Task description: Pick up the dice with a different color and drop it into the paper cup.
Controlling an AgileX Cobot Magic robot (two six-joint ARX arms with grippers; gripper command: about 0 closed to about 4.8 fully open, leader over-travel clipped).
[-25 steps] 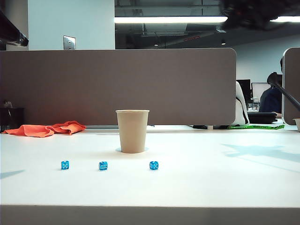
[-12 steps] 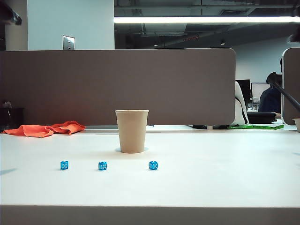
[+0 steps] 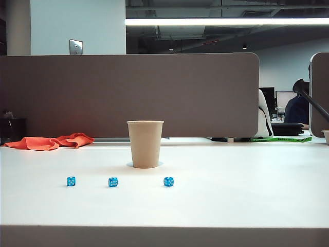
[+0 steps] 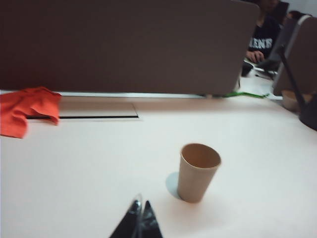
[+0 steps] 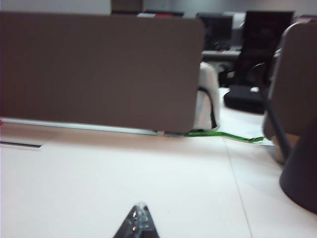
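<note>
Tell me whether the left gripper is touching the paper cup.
Apart. The left wrist view shows the left gripper, tips together, with bare table between it and the cup.

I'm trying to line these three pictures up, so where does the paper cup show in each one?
Exterior view: paper cup upright at table centre, behind the three blue dice.
Left wrist view: cup right of centre, beyond the shut left gripper.
Right wrist view: not in it.
Shared landmark: the brown partition.
</note>
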